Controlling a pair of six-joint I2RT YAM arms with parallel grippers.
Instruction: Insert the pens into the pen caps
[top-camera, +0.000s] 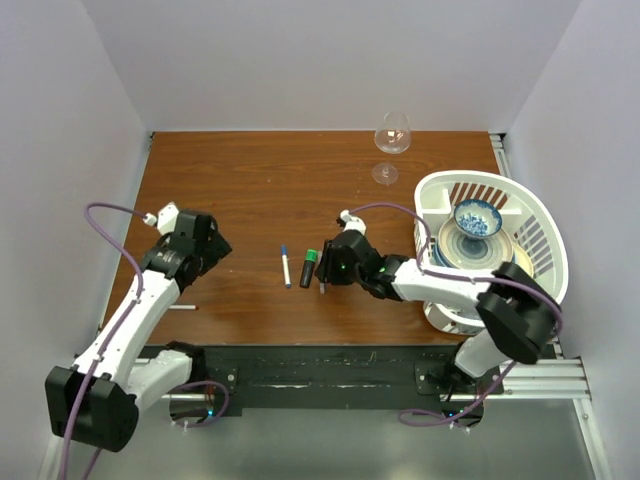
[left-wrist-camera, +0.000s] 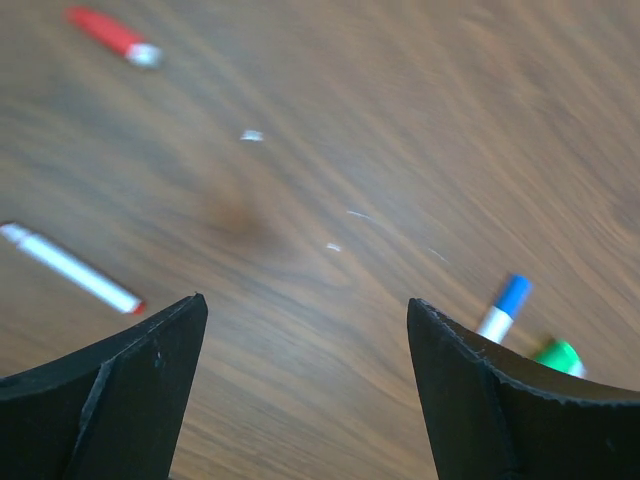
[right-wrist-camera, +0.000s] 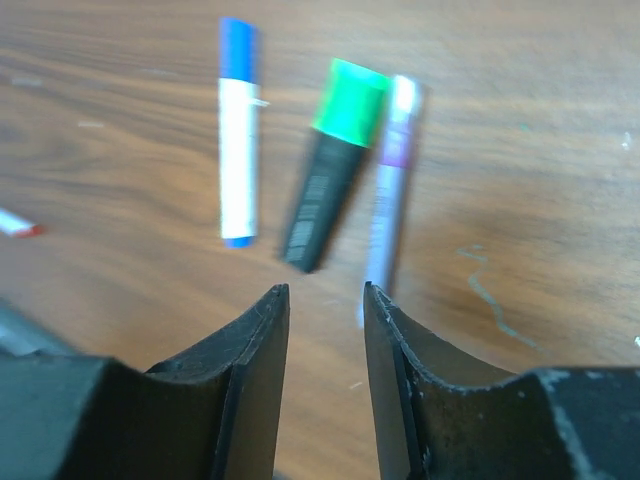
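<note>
nearest, one white pen (left-wrist-camera: 70, 268) lies uncapped, apart from its red cap (left-wrist-camera: 112, 33), near the wide, empty left gripper (left-wrist-camera: 305, 303); farther in, blue-capped pen (right-wrist-camera: 238, 130), green-capped marker (right-wrist-camera: 330, 165) and grey pen (right-wrist-camera: 390, 180) look done before the narrowly parted, empty right gripper (right-wrist-camera: 325, 290).

We record the top external camera fixed high above and behind the arm bases, looking down on the whole table (top-camera: 250, 180) from well off. The wrist cameras sit close over the wood, each looking out past its own jaws: the left gripper (left-wrist-camera: 307, 303) view more steeply down, the right gripper (right-wrist-camera: 325, 290) view at more of a slant. All three views share the blue-capped pen (right-wrist-camera: 238, 150) and the green-capped marker (right-wrist-camera: 330, 165).
</note>
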